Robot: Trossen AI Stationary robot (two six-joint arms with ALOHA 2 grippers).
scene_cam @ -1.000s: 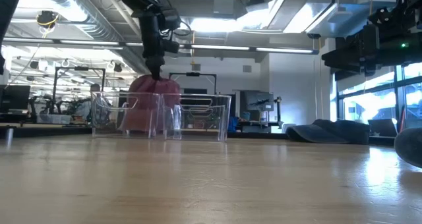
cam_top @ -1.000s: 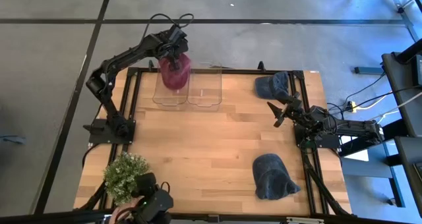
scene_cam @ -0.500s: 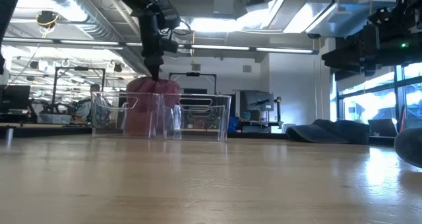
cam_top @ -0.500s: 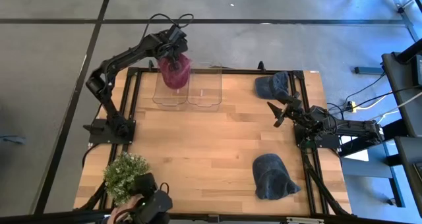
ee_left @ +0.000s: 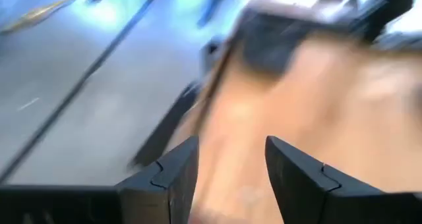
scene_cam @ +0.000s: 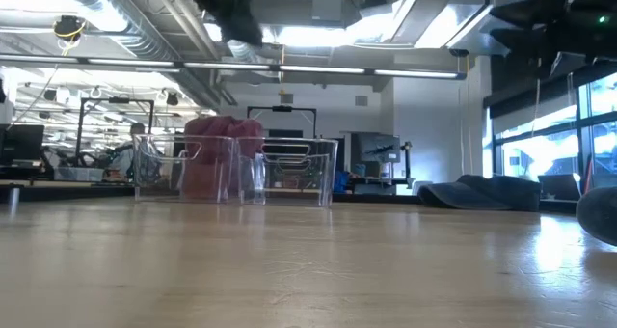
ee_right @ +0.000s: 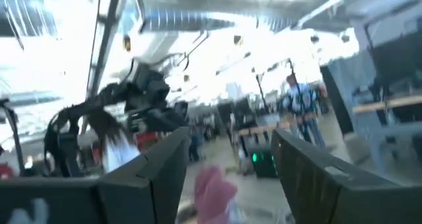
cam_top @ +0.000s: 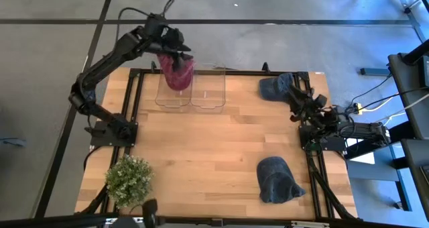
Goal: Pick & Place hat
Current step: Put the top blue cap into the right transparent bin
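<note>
Wooden slatted tabletop (cam_top: 201,147) in a dark metal frame, grey floor around it. At the far edge stand two clear plastic bins (cam_top: 191,87) side by side; the maroon knitted hat (cam_top: 177,72) sits in the left one, bulging above its rim — the low view (scene_cam: 224,154) shows it through the clear wall. Left gripper (cam_top: 175,50) raised above that bin, apart from the hat; its wrist view shows the fingers (ee_left: 165,181) spread with nothing between. Right gripper (cam_top: 299,99) at the right edge beside a dark grey-blue hat (cam_top: 276,87); its fingers (ee_right: 148,168) stand apart and empty — seen in the wrist view. Second dark grey-blue hat (cam_top: 278,180) lies near the front right. Small green potted plant (cam_top: 127,180) at the front left corner.
</note>
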